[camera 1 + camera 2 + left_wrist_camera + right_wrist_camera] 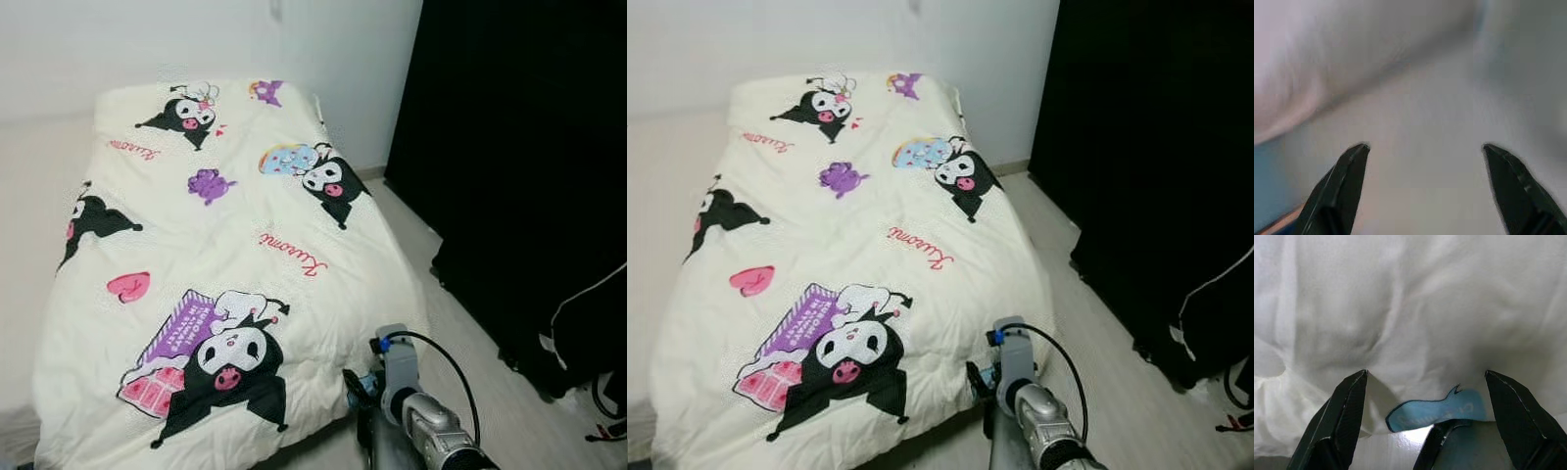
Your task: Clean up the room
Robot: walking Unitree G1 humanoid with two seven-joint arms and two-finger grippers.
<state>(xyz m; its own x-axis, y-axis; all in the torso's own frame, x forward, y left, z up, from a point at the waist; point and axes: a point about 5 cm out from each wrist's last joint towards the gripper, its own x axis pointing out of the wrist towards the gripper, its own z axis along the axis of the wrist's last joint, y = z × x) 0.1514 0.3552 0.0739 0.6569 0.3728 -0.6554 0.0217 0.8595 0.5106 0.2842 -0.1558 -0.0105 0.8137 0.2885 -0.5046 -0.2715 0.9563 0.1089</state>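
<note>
A bed carries a cream comforter [225, 225] printed with black cartoon figures, pink hearts and purple shapes, spread fairly flat over it. My right arm [397, 377] reaches to the bed's near right corner. In the right wrist view the right gripper [1425, 374] is open, close to the hanging edge of the comforter [1410, 308]. A blue printed patch [1440, 411] lies between the fingers, low down. The left gripper [1425, 147] is open too, in front of a blurred pale surface with nothing between its fingers.
A black curtain [519, 147] fills the right side. It hangs down to the floor, with a white cord [588, 323] in front of it. A strip of pale floor [460, 343] runs between bed and curtain. White wall [147, 39] stands behind the bed.
</note>
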